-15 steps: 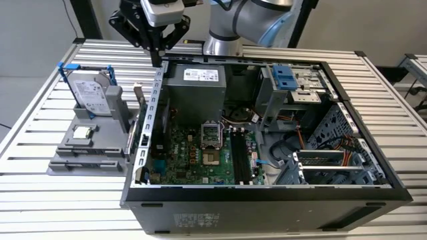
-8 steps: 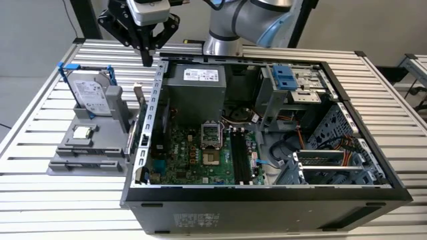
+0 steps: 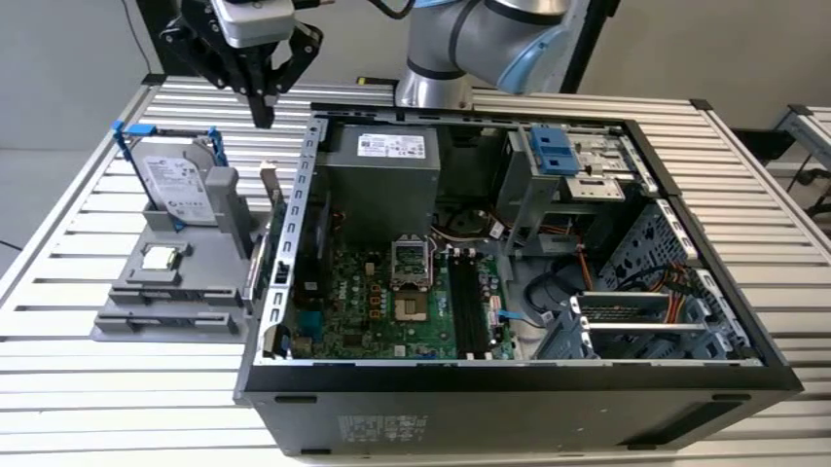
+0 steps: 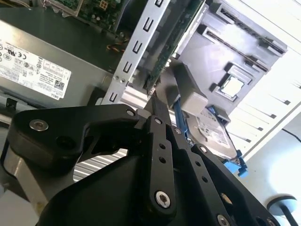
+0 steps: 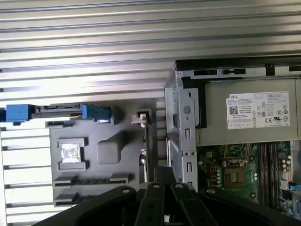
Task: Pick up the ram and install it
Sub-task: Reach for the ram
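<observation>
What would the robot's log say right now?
end effector: high above gap between holder and case | ram: upright in grey holder, beside case | install: not done

The exterior view looks down from high off the computer case (image 3: 520, 404), taking in the parts holder (image 3: 130, 326) beside it. The first wrist view faces straight down, close above the case's holder-side wall; the second wrist view slants past the gripper (image 4: 156, 101). Both wrist views share that wall, holder and power supply (image 5: 256, 110).

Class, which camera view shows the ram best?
The second wrist view: the ram runs long and thin in the grey holder. The first wrist view shows its thin edge; the exterior view a small sliver.
</observation>
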